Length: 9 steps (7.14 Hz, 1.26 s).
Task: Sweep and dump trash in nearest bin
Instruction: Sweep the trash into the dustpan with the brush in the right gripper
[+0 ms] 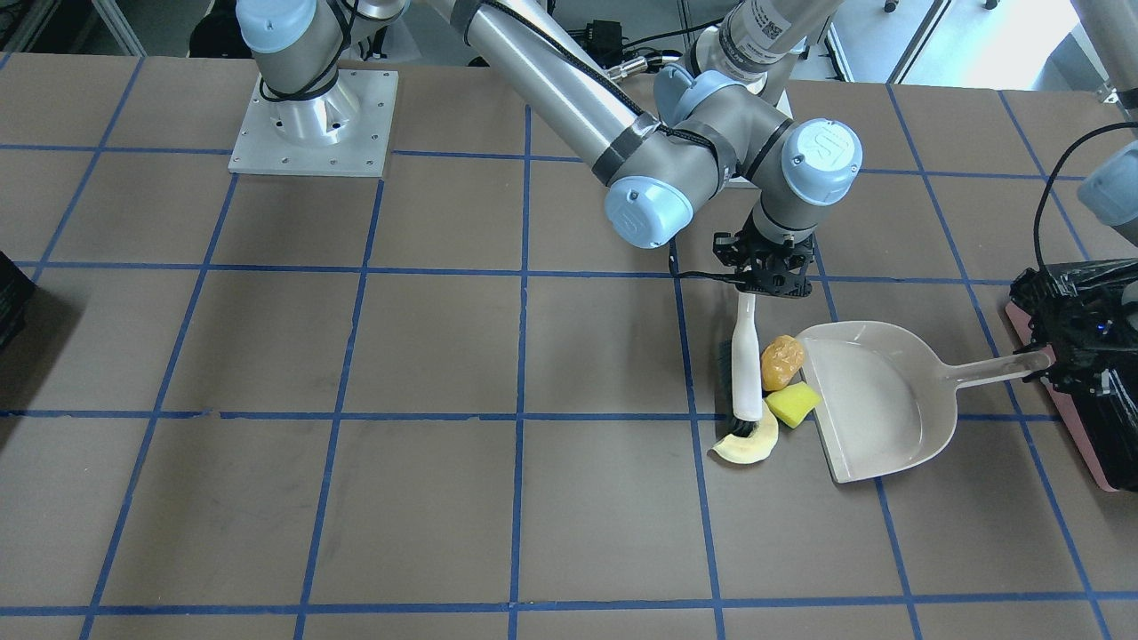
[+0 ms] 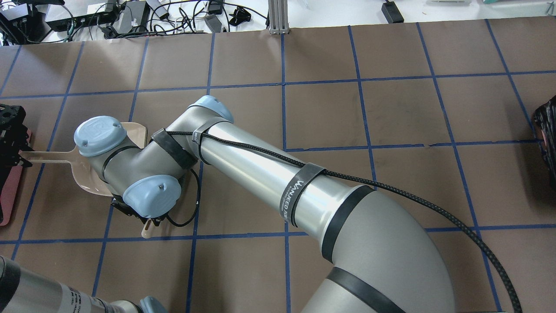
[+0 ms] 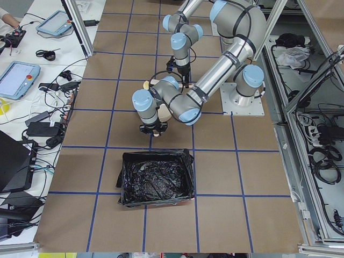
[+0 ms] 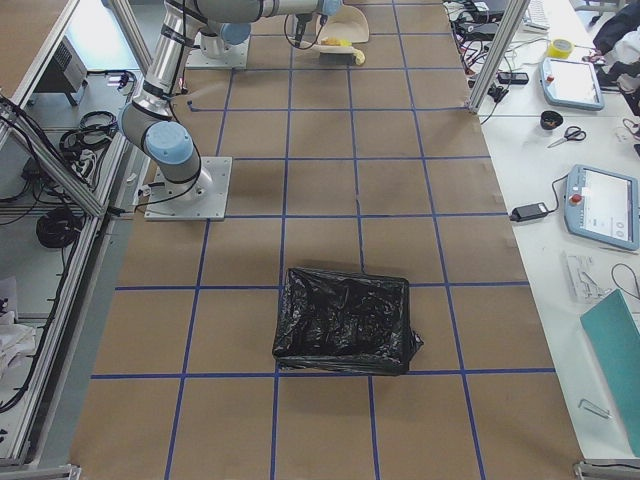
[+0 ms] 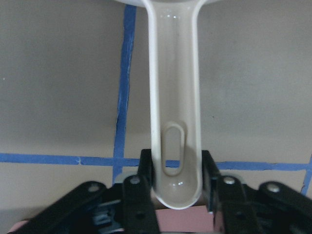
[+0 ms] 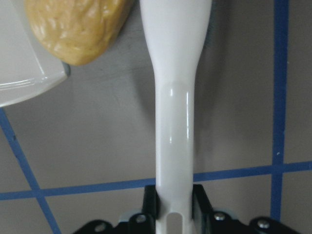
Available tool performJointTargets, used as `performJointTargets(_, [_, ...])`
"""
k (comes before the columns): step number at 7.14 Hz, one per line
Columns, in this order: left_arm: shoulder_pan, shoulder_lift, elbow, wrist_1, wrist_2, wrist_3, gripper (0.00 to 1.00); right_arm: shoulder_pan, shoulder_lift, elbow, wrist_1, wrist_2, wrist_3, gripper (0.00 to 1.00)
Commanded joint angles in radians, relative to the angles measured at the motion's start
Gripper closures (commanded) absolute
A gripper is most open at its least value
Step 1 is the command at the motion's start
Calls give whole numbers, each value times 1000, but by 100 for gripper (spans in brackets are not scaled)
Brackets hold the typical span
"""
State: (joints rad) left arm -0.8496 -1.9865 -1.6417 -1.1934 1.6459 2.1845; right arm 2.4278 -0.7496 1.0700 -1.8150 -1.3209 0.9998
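Sweeping is barely under way, by my judgement: the potato-shaped lump point(image 1: 781, 362) and the yellow wedge point(image 1: 793, 404) lie right at the dustpan's point(image 1: 880, 400) open lip, and the cream crescent point(image 1: 749, 444) lies a little farther from it, at the bristle end of the brush point(image 1: 745, 373); none is inside the pan. The right gripper point(image 1: 772, 280) clamps the brush handle; the left gripper point(image 5: 176, 168) clamps the dustpan handle (its tip reaches the pink-sided bin point(image 1: 1102, 436)); pushing the pieces in, lifting and tipping remain.
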Motion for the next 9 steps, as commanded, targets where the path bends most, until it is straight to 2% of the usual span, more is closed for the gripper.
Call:
performJointTargets(1, [0,0,0,0,0,0,100,-1,64,-100,28,19,-103,100])
performJointTargets(2, [0,0,0,0,0,0,100,-1,73,-131,20,52,-183,100])
performJointTargets(3, [0,0,0,2,0,0,100,-1,70,-149,20,89,-343,100])
performJointTargets(6, [0,0,0,2,0,0,100,-15,61,-142,142,59,-693,100])
performJointTargets(8, [-2,0,0,2,0,0,100,-27,30,-139,245,10,-769,100])
performJointTargets(9, [-2,0,0,2,0,0,100,-45,-3,-133,279,26,-738,100])
